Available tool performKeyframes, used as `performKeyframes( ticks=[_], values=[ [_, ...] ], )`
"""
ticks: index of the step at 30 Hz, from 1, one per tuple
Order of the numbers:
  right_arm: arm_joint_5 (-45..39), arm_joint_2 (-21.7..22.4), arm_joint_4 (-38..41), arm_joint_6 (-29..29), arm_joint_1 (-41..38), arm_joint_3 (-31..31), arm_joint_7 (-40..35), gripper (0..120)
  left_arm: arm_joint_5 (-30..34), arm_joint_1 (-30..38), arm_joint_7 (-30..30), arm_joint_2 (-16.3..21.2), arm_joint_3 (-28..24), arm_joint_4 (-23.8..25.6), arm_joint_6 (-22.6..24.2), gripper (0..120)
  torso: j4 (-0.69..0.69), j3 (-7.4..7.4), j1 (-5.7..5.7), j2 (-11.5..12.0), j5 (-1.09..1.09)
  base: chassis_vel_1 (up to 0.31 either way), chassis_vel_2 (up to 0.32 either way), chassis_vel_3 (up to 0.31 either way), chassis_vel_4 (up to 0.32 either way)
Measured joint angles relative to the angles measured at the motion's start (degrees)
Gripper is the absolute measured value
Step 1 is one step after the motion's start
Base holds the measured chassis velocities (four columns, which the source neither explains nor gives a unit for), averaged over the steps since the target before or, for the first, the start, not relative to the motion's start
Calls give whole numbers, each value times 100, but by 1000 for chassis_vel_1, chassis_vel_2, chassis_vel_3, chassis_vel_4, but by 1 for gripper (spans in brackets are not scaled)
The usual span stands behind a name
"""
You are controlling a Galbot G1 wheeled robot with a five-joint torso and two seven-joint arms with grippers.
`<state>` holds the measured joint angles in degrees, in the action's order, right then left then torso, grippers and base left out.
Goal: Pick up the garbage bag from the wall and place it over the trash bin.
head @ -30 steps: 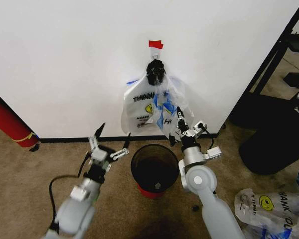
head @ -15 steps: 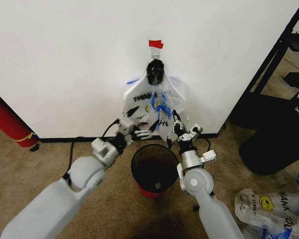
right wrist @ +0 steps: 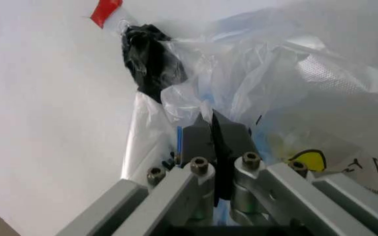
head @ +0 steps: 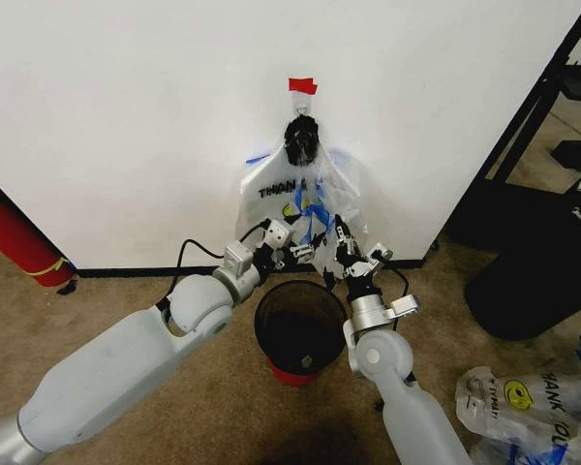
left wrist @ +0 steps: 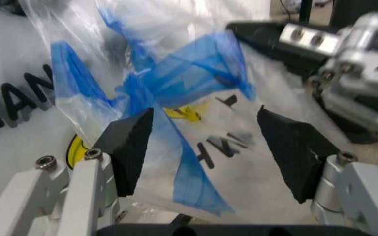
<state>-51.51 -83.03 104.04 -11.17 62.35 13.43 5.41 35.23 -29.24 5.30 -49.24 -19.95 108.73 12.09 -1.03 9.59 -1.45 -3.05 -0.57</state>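
Both grippers are up at the garbage bag [head: 300,199], which hangs by its bunched black plastic top from a clear hook [head: 301,139] on the white wall [head: 126,116], under a small piece of red tape [head: 303,86]. The right gripper [head: 344,244] has its pads pressed together with a fold of the thin plastic caught between them, low on the bag's right side; the right wrist view shows the two black pads [right wrist: 202,140] closed tight with crumpled film just above. The left gripper [head: 292,248] sits just beside it, at the lower middle of the bag, jaws spread wide; in the left wrist view its black pads [left wrist: 130,145] stand well apart with the blue trim [left wrist: 175,83] and black lettering of the bag between them, not pinched. Directly below both grippers stands the black wire-mesh trash bin [head: 300,329] with its red base on the brown carpet [head: 58,329], close to the black baseboard [head: 126,272].
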Motion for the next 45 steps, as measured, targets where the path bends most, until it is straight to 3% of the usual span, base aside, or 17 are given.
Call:
performKeyframes(
  ticks=[9,11,25,34,39,42,45],
  values=[
    [55,3,87,-19,68,-1,80,0,-95,292,180,-130,-214,-379,90,85,0,0,0,0,0,0,0,0,0],
    [62,7,93,-22,73,-1,93,0,-97,308,192,-138,-229,-391,99,84,0,0,0,0,-1,0,0,0,0],
    [94,55,98,-52,84,15,142,0,-18,298,329,-189,-209,-366,199,36,0,0,1,0,0,0,0,0,0],
    [174,199,5,-79,43,53,106,0,110,-72,327,-204,271,-133,81,2,0,0,1,0,0,0,0,0,0],
    [142,193,-97,-145,42,119,-12,0,245,-556,120,-250,957,115,-154,0,0,0,1,0,1,0,0,0,0],
    [-250,160,-120,-201,69,218,-48,0,539,-1171,-123,-420,1580,258,-545,0,0,0,1,0,-1,0,0,0,0],
    [-567,129,-86,-216,117,267,-58,0,671,-1490,-181,-529,1813,299,-730,0,0,0,1,0,-1,0,0,0,0]
  ],
)
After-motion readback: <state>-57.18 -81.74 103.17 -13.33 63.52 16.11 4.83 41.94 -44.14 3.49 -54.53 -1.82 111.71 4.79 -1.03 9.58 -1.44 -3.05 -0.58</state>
